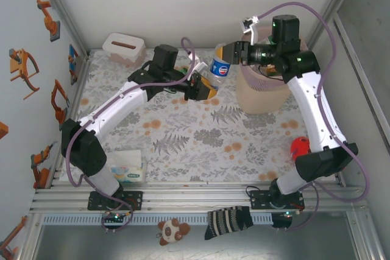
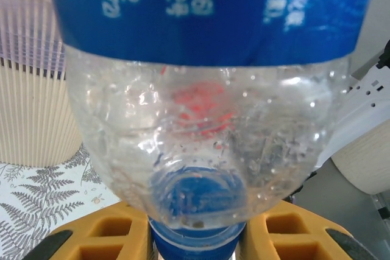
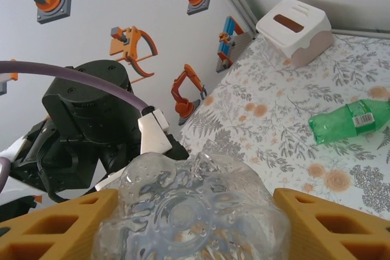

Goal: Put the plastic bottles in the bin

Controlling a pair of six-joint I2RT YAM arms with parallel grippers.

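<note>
A clear plastic bottle (image 1: 219, 68) with a blue label and a blue cap is held in the air between the two arms, so a hand-over is judged to be under way rather than a drop. The left gripper (image 2: 196, 238) is clamped on the bottle's neck at the cap, with its yellow fingers (image 2: 103, 235) set against either side.

The right gripper (image 3: 194, 211) is placed around the opposite end. The bottle's knobbly base is seen between its yellow fingers (image 3: 61, 223), which stand apart on either side of it. Whether they already bear on the plastic cannot be told.

The tall beige ribbed bin (image 1: 262, 98) with a pink liner is found beneath the right gripper's wrist and just past the left gripper's tip. Its inside is hidden by the arm, so nothing deposited can be counted.

A green plastic bottle (image 3: 350, 120) is seen lying on its side on the fern-patterned table (image 3: 274, 108), well ahead of the right gripper and apart from both arms.

The task is therefore judged unfinished. The held bottle is yet to be passed across and released over the bin, and the green one is yet to be fetched. Further bottles cannot be made out.
</note>
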